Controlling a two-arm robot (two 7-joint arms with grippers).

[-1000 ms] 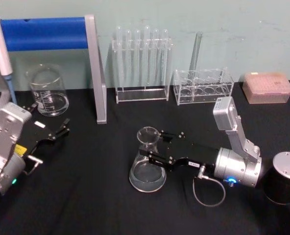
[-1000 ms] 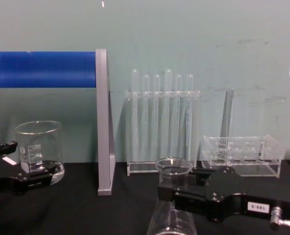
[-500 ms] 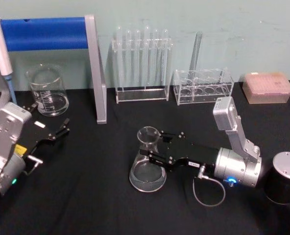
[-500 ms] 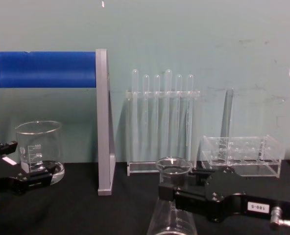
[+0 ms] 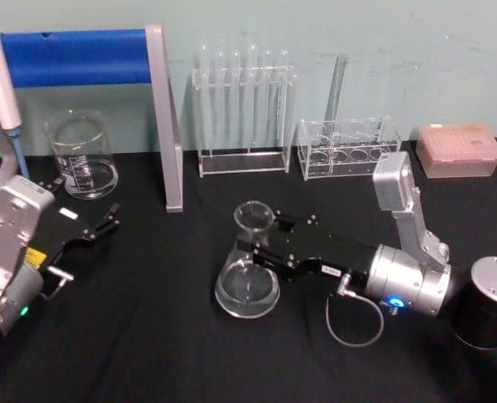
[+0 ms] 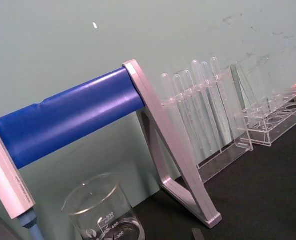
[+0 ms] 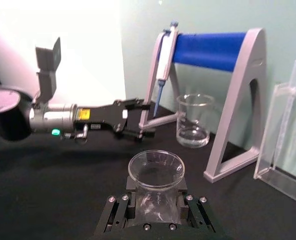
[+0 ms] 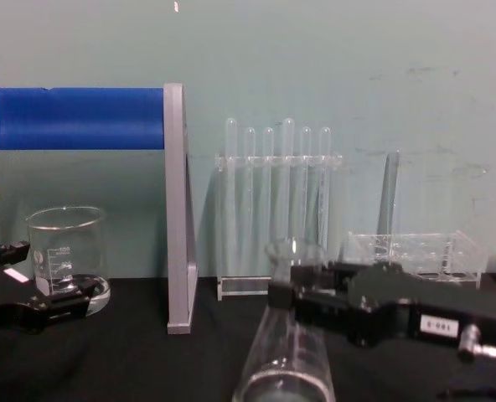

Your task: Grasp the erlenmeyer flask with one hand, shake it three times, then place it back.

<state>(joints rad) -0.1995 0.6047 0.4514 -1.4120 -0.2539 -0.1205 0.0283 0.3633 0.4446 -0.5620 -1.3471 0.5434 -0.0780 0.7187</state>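
Gripping the erlenmeyer flask (image 5: 247, 281) by its neck with the right gripper (image 5: 265, 242), jaws clamped tight. Holding it tilted at mid-table, base leftward, before the test tube rack (image 5: 242, 159). Parking the left gripper (image 5: 106, 225) near the beaker (image 5: 82, 159), jaws apart.

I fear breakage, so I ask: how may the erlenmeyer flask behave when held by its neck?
The erlenmeyer flask is clear glass, so probably rigid but fragile if knocked. The right gripper is shut on its smooth narrow neck, so it might slip. Its wide base should resist tipping.
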